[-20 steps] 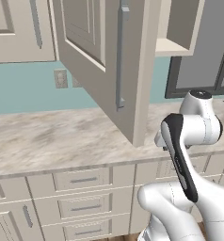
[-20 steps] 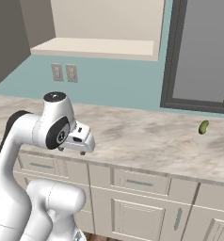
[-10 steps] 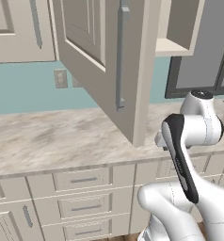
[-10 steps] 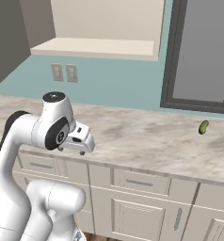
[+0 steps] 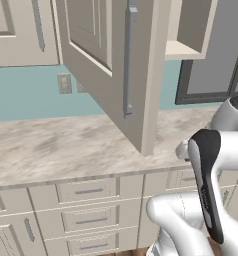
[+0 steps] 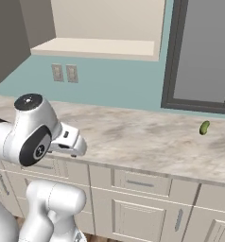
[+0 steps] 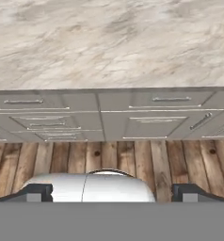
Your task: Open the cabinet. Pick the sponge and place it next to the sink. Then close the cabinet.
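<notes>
The cabinet's door [image 5: 111, 65] stands swung wide open over the counter, its long grey bar handle [image 5: 128, 60] facing me. In the right base view the cabinet's open shelf [image 6: 100, 47] is seen from above, and the part in view is empty. The sponge and the sink are out of view. My gripper [image 7: 113, 194] is open, with its two dark fingertips [image 7: 35, 193] far apart and nothing between them. It hangs at the counter's front edge and looks down at the marble top and the drawers. The hand [image 6: 69, 142] is tucked close to the arm.
A small green pickle-like thing [image 6: 204, 127] lies on the marble counter [image 6: 142, 137] at the right, below a dark-framed window [image 6: 199, 52]. Wall outlets [image 6: 64, 73] sit under the shelf. Beige drawers [image 7: 147, 117] run below the counter, above a wooden floor [image 7: 132, 160].
</notes>
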Controlling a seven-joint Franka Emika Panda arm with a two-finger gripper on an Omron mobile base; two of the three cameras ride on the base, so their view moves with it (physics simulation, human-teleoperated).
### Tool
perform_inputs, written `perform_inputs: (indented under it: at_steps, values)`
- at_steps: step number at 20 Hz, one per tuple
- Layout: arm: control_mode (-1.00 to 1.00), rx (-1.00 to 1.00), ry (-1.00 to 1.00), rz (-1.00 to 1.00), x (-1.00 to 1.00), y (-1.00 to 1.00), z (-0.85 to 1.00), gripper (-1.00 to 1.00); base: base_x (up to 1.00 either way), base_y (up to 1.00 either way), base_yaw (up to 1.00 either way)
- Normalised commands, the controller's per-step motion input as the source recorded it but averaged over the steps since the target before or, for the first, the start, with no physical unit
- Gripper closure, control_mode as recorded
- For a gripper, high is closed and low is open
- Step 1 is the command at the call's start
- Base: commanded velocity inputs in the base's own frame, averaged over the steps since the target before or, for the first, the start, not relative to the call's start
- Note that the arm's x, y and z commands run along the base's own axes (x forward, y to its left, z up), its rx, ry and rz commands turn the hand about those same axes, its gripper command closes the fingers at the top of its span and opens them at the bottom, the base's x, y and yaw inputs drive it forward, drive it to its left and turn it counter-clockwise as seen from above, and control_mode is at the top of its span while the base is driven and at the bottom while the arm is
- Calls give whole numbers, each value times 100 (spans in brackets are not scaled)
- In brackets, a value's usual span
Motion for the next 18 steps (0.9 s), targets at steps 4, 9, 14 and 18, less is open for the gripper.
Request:
perform_inputs:
  at_steps: [4,9,14,18]
  values:
    - [-100,1,-28,0,0,1,74,-100,0,0,0]
    - [-100,0,-31,0,14,11,45,-100,0,0,0]
    - [-100,0,-19,-1,-46,41,53,-100,0,0,0]
    - [-100,0,-4,0,-75,38,62,-100,0,0,0]
